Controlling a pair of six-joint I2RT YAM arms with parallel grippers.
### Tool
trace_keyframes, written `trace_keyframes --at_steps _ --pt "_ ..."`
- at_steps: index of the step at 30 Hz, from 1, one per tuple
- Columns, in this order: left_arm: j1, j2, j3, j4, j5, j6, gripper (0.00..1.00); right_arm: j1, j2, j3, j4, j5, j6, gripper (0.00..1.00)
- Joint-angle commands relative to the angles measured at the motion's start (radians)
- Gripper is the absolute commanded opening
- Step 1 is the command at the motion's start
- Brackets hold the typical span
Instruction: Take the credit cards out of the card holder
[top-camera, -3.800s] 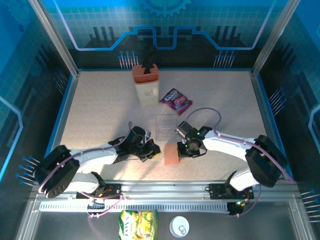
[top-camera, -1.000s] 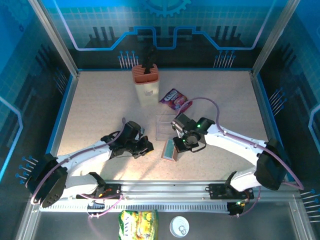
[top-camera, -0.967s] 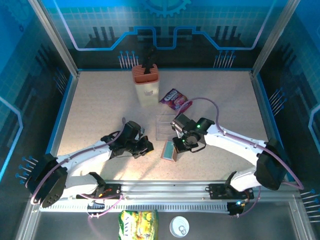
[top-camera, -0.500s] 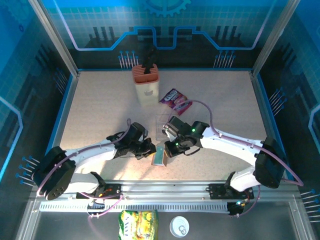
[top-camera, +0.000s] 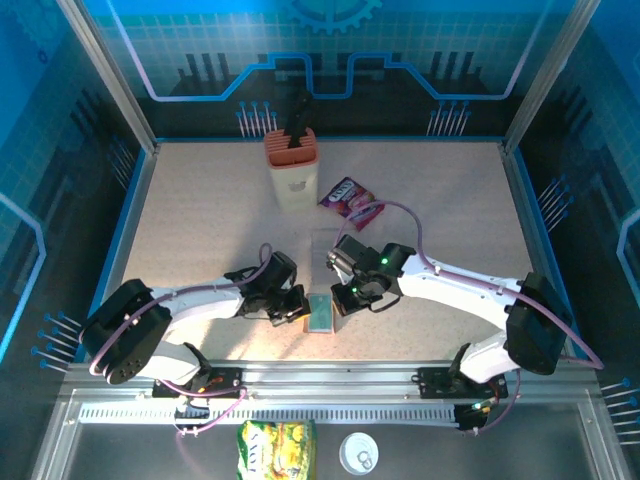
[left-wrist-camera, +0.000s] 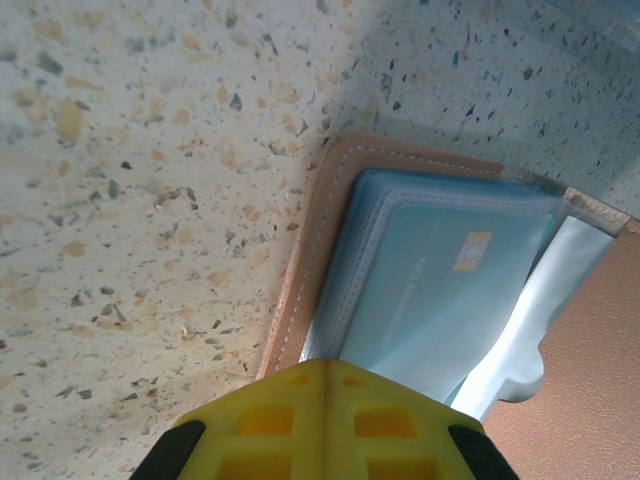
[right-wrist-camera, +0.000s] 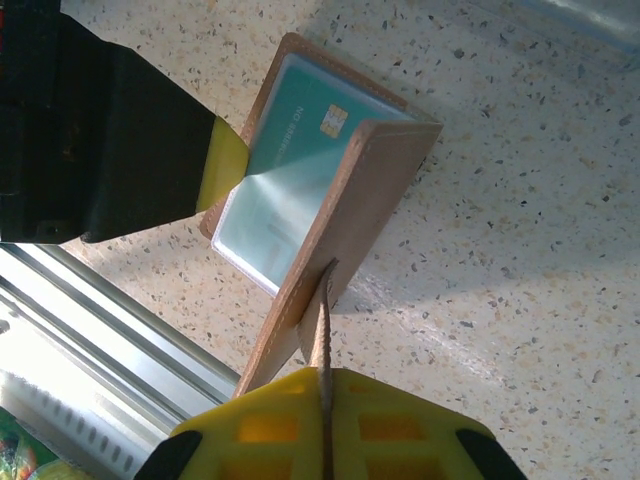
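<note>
Open card holder (right-wrist-camera: 350, 210)
The right gripper (right-wrist-camera: 325, 415) pinches its flap; the left gripper (left-wrist-camera: 325, 400), squeezed together, touches the sleeve (left-wrist-camera: 500, 345) over the teal credit card (left-wrist-camera: 440, 280).

Flat beige table (top-camera: 200, 220), speckled with dark and tan flecks, blue edging along sides and back.

Salmon-brown card holder (top-camera: 321, 312) on the surface between left gripper (top-camera: 298, 308) and right gripper (top-camera: 340, 298), touching both. Lies open: one cover flat on the table, the other tilted up on the right gripper's side.

Just beyond the right gripper, clear plastic box (top-camera: 322, 246), apart from the card holder.

Farther beyond the same gripper, purple snack packet (top-camera: 350, 203), lying flat.

Well beyond the left gripper, cream container (top-camera: 293, 180) with orange top, upright, just beside the packet.
</note>
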Motion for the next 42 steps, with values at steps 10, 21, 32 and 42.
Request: trace_keyframes --at_steps 10,21,32,42 --pt "-0.014 -0.029 -0.001 -0.11 -0.065 0.029 0.0 0.005 0.002 -0.02 -0.018 0.015 0.001 0.02" --pt "-0.02 0.016 -0.006 -0.025 -0.008 0.017 0.0 0.006 -0.003 -0.035 -0.001 0.015 0.01 0.03" --pt "-0.021 0.008 0.012 -0.047 0.002 0.039 0.0 0.006 -0.002 -0.048 0.019 0.008 0.015 0.03" --pt "-0.021 0.028 -0.039 -0.041 -0.001 0.009 0.0 -0.001 -0.012 -0.065 -0.04 0.072 0.044 0.09"
